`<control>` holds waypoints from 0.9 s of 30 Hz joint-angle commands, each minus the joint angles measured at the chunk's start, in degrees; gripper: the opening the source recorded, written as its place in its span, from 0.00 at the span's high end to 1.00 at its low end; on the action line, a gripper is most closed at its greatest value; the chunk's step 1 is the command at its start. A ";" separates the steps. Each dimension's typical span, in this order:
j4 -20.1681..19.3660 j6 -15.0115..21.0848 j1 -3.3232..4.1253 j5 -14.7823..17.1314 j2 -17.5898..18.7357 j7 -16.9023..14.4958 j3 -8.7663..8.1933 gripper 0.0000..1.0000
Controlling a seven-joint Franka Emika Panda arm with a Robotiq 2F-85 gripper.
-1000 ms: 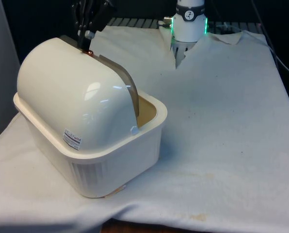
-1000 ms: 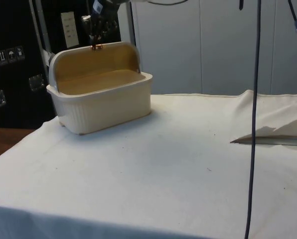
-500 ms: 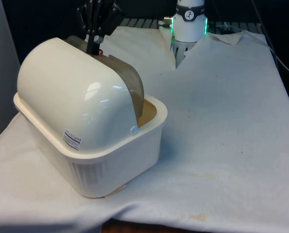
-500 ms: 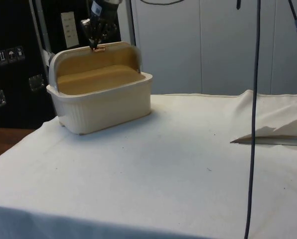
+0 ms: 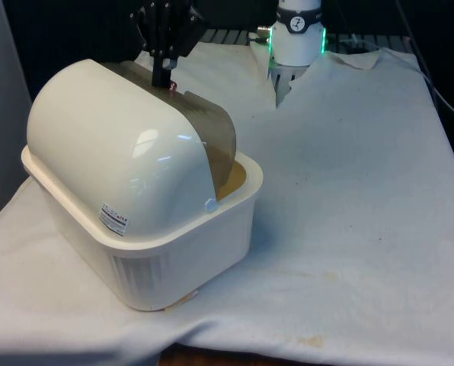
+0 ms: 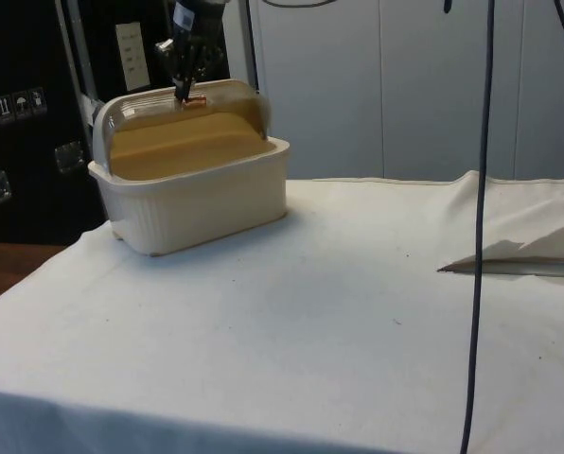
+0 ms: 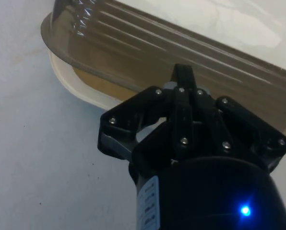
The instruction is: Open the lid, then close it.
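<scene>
One bread box (image 5: pixel 135 221), cream w/ domed top, is set on the white cloth (image 5: pixel 349 191) at the front view's left, near the table edge. Its smoky translucent roll lid (image 5: pixel 212 141) is seen approx. halfway across the opening, front edge raised well above the box rim; tan interior is visible beneath it in the side view. A small copper-coloured handle (image 6: pixel 196 99) is fixed at the lid's front edge. The black gripper (image 5: pixel 164 75) is positioned directly over it, fingers drawn narrow and pinched on the handle.
</scene>
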 commanded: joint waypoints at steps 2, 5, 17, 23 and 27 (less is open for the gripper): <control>0.17 -1.78 0.00 0.00 -0.17 -0.57 0.17 1.00; 0.46 -2.98 0.00 0.00 -0.17 -0.97 0.17 1.00; 1.89 -9.80 0.06 -0.11 -0.40 -3.44 0.29 1.00; 2.35 -11.92 0.06 0.00 -0.34 -4.18 0.40 1.00; 2.41 -14.84 0.57 -0.46 -0.80 -4.24 0.57 1.00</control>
